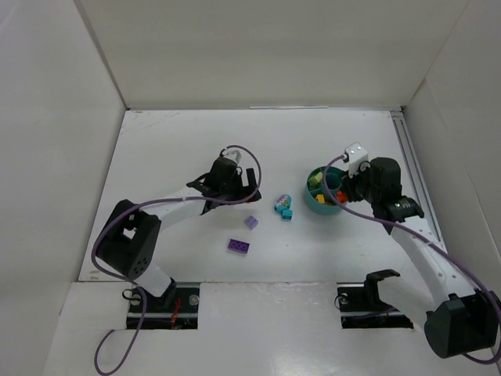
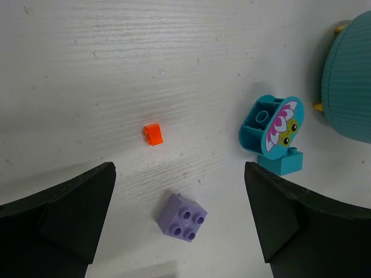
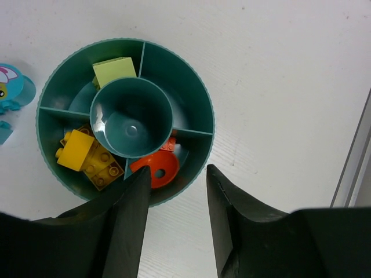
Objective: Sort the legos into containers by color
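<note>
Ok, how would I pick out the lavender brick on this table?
From the round teal bowl, go left past the cyan flower-printed piece. The lavender brick lies just beyond it. It is square with four studs, and paler and shorter than the dark purple brick nearby.

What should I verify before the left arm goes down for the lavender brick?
1. Left end effector open: ok.
2. Lavender brick in line between its fingers, studs up: ok.
3. Small orange brick apart from the lavender brick: ok.
4. Right end effector empty, over the bowl: ok.
5. Compartment free for lavender: ok, one is empty.
6. Height left above the brick: cannot tell.
</note>
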Tool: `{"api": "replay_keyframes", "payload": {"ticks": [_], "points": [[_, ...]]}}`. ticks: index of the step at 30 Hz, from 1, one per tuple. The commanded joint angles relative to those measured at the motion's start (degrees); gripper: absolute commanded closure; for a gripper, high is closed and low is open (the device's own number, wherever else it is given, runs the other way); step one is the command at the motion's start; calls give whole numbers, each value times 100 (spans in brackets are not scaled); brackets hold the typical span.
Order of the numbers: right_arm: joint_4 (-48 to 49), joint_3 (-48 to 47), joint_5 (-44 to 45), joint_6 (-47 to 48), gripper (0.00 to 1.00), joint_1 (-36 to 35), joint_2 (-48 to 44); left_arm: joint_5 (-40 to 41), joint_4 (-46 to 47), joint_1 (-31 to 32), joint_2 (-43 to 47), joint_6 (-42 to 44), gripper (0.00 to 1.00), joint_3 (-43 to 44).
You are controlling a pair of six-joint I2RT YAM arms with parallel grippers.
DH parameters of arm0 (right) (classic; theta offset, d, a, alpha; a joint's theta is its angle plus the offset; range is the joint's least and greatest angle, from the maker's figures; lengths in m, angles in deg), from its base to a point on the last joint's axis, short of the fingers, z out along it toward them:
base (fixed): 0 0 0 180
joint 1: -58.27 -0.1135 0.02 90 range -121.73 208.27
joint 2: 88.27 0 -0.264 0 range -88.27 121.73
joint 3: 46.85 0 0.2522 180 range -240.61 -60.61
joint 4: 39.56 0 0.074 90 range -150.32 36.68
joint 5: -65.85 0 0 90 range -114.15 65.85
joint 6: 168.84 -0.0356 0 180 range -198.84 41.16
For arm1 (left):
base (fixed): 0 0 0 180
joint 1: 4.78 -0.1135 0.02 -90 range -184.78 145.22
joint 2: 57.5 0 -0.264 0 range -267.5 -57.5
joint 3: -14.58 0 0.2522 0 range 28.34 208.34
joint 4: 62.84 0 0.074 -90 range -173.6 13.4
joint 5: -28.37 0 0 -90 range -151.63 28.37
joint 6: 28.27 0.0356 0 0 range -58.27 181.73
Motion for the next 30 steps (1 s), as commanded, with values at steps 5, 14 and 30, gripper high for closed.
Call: {"api": "replay_keyframes", "payload": {"ticks": [5, 14, 30], "points": [[-30, -32, 126, 50, 50, 223, -477, 858, -497, 486, -298, 51, 29, 626], [-277, 82, 346, 50, 49, 329, -837, 2213, -1262, 846, -1036, -520, 53, 1294], [-277, 82, 399, 50, 46, 329, -837, 2627, -1509, 961, -1493, -750, 67, 1532]]}}
